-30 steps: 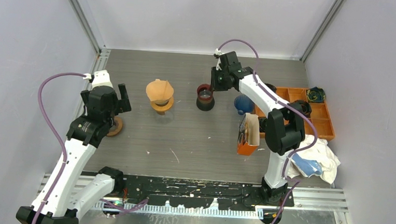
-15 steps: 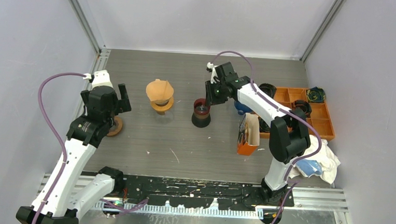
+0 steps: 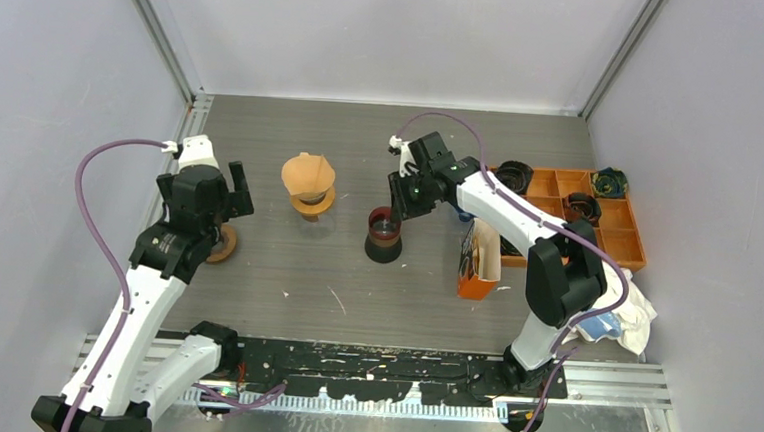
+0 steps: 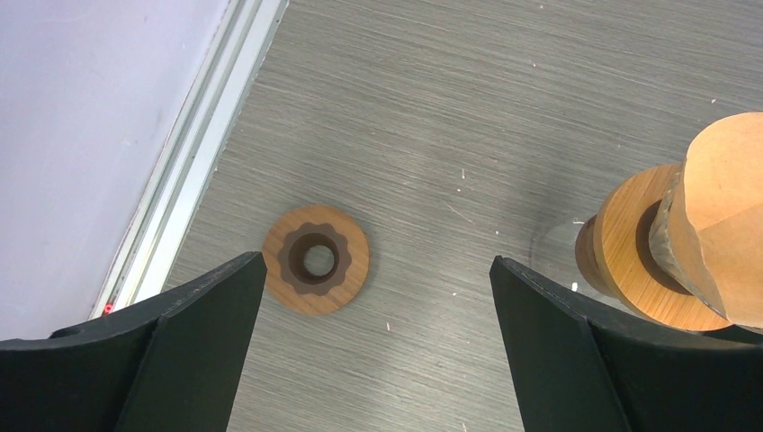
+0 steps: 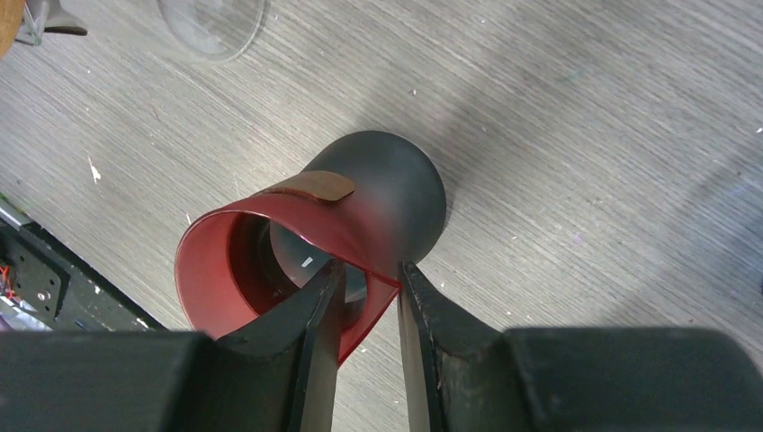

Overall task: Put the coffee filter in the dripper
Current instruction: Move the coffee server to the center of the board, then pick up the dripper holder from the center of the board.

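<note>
Grey wood-grain table point(image 3: 334, 273) carries all items. Right gripper point(image 5: 367, 274) is opening around the rim of the red-and-black dripper point(image 3: 384, 234), mid-table. Left gripper point(image 4: 375, 270), jaws spread, hangs above a wooden ring point(image 4: 315, 258). Orange paper filter point(image 3: 307, 174) sits in a wood-collared stand point(image 3: 314, 205), left of the dripper, apart.

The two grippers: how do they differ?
The left gripper is wide open and empty; the right gripper is partly open around the rim of the red dripper. The left gripper hangs over a wooden ring, the right gripper nearer the middle of the table. Both have black fingers.
</note>
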Robot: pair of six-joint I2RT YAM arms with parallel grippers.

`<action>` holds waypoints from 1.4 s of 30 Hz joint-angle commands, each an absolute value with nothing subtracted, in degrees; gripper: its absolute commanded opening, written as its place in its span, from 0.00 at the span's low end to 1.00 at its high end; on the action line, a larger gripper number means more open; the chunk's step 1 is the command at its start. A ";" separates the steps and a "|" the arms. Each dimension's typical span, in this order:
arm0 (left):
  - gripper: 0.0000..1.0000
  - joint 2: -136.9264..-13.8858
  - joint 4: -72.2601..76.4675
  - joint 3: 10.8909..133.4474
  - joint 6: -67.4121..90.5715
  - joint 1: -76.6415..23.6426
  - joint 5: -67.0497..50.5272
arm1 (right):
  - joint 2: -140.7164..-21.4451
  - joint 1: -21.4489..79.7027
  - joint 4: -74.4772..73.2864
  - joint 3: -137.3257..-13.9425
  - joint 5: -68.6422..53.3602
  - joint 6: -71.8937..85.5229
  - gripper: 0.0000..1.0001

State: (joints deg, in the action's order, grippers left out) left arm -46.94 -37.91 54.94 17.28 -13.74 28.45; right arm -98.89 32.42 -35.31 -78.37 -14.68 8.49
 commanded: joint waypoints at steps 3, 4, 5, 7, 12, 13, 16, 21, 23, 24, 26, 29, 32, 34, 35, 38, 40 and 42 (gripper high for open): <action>0.99 -47.19 -34.54 54.71 16.60 -13.32 29.01 | -94.33 33.01 -34.85 -78.25 -16.15 7.72 0.35; 0.99 -47.23 -34.52 54.72 16.61 -13.28 29.07 | -93.87 33.00 -34.74 -78.25 -16.29 7.66 0.35; 0.99 -47.36 -34.51 54.72 16.64 -13.22 29.16 | -93.33 33.02 -34.58 -78.27 -16.36 7.79 0.36; 0.99 -47.47 -34.46 54.72 16.69 -13.23 29.22 | -92.07 33.05 -34.02 -78.39 -16.22 7.88 0.39; 0.99 -48.09 -34.59 54.59 16.79 -12.77 29.48 | -88.54 32.97 -33.49 -78.27 -13.81 7.67 0.49; 0.99 -48.20 -34.57 54.65 16.85 -12.69 29.53 | -87.98 33.03 -33.48 -78.23 -13.56 7.53 0.52; 0.99 -48.79 -34.61 54.59 17.26 -12.42 29.53 | -85.85 32.96 -33.20 -77.49 -12.29 7.10 0.59; 0.99 -51.02 -35.19 55.16 18.54 -10.21 28.04 | -82.36 32.88 -31.42 -75.04 -7.98 6.07 0.70; 0.99 -51.96 -35.70 55.48 19.31 -8.68 27.58 | -81.45 32.74 -31.22 -74.48 -5.21 5.73 0.73; 0.99 -52.71 -36.00 55.65 19.92 -7.69 27.22 | -80.94 32.73 -31.17 -74.34 -3.89 5.64 0.75; 0.99 -53.88 -36.48 55.77 21.24 -5.58 25.61 | -79.70 32.70 -30.45 -73.52 -2.36 5.72 0.77; 0.99 -56.20 -37.18 55.96 23.44 -2.18 22.37 | -76.68 32.70 -27.29 -70.52 0.28 7.06 0.79; 0.99 -58.64 -38.09 56.20 25.30 1.43 19.37 | -72.40 32.70 -20.94 -64.88 1.16 9.38 0.82; 0.99 -59.78 -38.23 55.49 27.05 4.93 15.50 | -69.34 32.62 -17.91 -61.04 2.31 10.87 0.86; 0.99 -60.22 -38.24 54.83 28.16 6.66 13.58 | -67.93 32.61 -16.44 -59.15 3.22 11.58 0.87; 0.99 -61.79 -38.28 52.48 31.18 13.54 7.23 | -62.84 32.52 -12.64 -53.83 6.18 13.52 0.91; 0.99 -62.70 -38.51 51.12 32.75 17.03 4.82 | -59.98 32.52 -10.45 -50.84 8.81 13.79 0.93; 0.99 -63.71 -38.74 49.92 33.66 19.13 4.55 | -57.32 32.44 -8.47 -47.77 11.81 13.38 0.94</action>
State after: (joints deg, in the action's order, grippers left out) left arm -62.57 -38.48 51.53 29.67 15.57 10.17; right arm -62.22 32.75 -17.58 -51.42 4.67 11.81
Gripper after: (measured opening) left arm 0.991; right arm 0.927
